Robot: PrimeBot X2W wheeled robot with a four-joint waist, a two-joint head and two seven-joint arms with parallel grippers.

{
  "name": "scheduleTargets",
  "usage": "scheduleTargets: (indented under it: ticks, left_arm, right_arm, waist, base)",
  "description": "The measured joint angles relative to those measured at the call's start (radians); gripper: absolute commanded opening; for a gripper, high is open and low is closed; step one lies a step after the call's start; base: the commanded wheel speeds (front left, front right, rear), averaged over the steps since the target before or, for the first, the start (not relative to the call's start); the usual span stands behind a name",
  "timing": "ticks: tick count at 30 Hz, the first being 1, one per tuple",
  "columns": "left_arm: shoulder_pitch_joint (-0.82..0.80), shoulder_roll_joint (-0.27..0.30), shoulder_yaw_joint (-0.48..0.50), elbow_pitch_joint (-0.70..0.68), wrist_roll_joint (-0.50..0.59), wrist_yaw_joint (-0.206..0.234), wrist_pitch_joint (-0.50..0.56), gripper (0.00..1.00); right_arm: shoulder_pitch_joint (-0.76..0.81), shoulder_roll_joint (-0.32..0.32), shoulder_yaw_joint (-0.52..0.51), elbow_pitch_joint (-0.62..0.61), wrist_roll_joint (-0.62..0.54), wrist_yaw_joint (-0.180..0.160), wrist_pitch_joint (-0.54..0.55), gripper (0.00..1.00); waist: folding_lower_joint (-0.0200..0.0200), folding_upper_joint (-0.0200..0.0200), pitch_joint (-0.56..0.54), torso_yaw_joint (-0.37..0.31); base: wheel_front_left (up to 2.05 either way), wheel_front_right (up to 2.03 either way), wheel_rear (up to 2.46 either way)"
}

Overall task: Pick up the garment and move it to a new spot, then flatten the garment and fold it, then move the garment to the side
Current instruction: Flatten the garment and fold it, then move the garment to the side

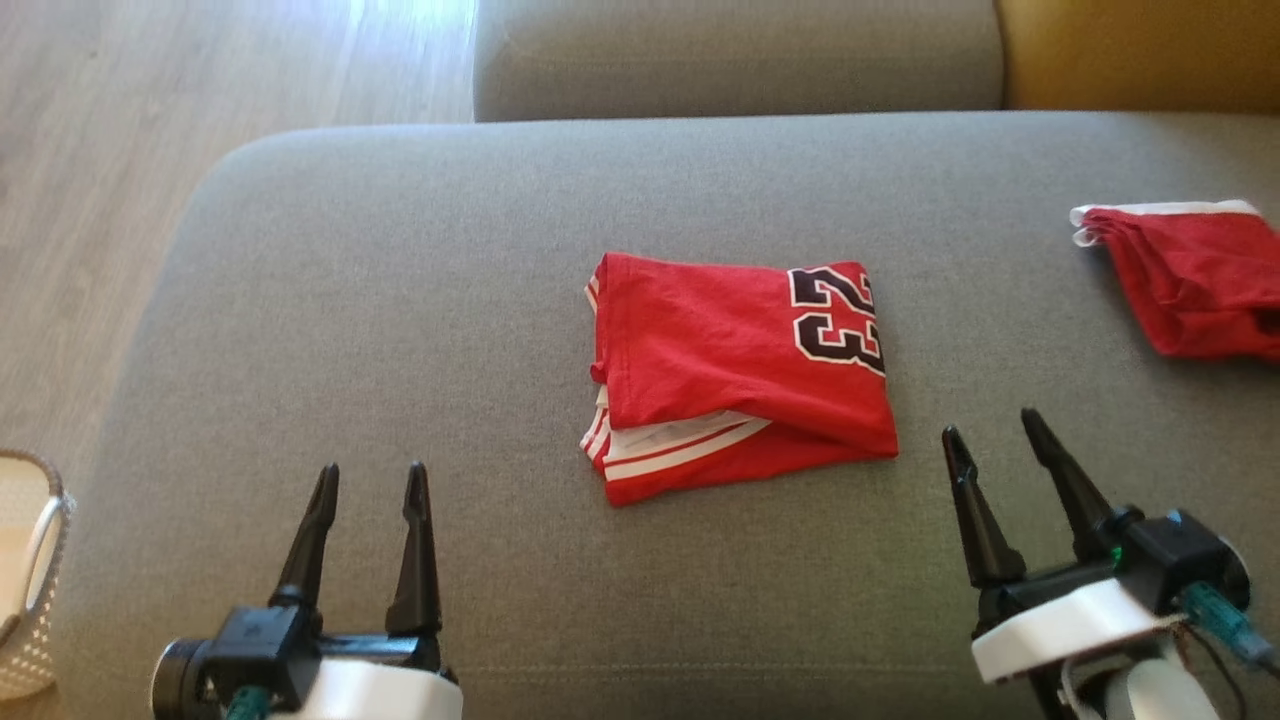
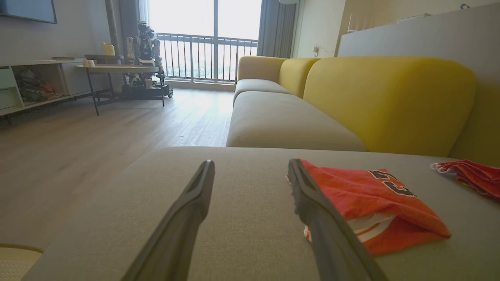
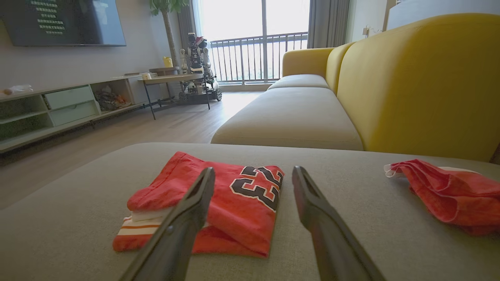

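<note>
- left pincer [image 1: 372, 470]: hovering low over the near part of the wide grey fabric sofa cushion [image 1: 400, 300], its two long dark fingers standing wide apart w/ nothing btwn them.
- right pincer [image 1: 989, 422]: also hanging w/ fingers spread and gripping nothing, tips leaning slightly toward the left pincer's side.
- white perforated basket [image 1: 40, 520]: showing just outboard of the left pincer, off the cushion edge.
- red jersey w/ black-and-white "23" and white-striped trim [image 1: 730, 370]: lying folded in a rough rectangle on the cushion, ahead of both pincers and btwn them, nearer the right pincer, touching neither. Striped hem layers are peeking out along the edge facing the pincers.
- Handling (judgement): looking thin, light, soft and floppy, not fragile. Layers are prob. sliding on each other, so pinching the top sheet alone is risking the fold opening.
- Hold (judgement): near two corners, one pincer each, fingers going around all layers at once.
- Stage (judgement): fold is looking done, so moving it aside is what's remaining.
- crumpled red cloth w/ white edging [image 1: 1190, 280]: lying farther out, ahead and outboard of the right pincer, well apart from the jersey.
- Farthest: second grey seat cushion [image 1: 740, 60], yellow backrest [image 1: 1140, 50] and pale wood floor [image 1: 200, 100] are showing beyond.
</note>
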Motion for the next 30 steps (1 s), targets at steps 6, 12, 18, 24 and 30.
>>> scheduleTargets:
  ticks: [6,12,18,24,30]
  left_arm:
    - [0.037,0.001,0.028,0.026,0.032,-0.002,0.0,1.0]
    - [0.069,0.002,0.028,0.041,0.054,-0.002,0.0,1.0]
    - [0.086,0.002,0.028,0.056,0.064,-0.002,0.0,1.0]
    - [0.086,0.002,0.026,0.056,0.066,-0.002,0.0,1.0]
    - [0.086,0.002,0.023,0.057,0.074,-0.002,0.0,1.0]
  right_arm:
    - [0.058,0.003,0.006,-0.016,0.008,0.0,0.0,1.0]
    - [0.083,0.005,0.008,-0.013,0.018,0.0,0.0,1.0]
    - [0.091,0.006,0.034,0.001,0.026,0.0,0.0,1.0]
    - [0.093,0.006,0.045,0.009,0.027,0.0,0.0,1.0]
    - [0.097,0.006,0.059,0.037,0.054,0.0,0.0,1.0]
  waist:
    - [0.0,0.0,-0.036,-0.006]
    - [0.0,0.0,-0.057,-0.011]
    - [0.0,-0.0001,-0.073,-0.012]
    - [0.0,0.0,-0.08,-0.008]
    - [0.0,-0.0001,-0.08,-0.001]
  base:
    - [0.0,0.0,0.0]
    - [0.0,0.0,0.0]
    - [0.0,0.0,0.0]
    - [0.0,0.0,0.0]
    - [0.0,0.0,0.0]
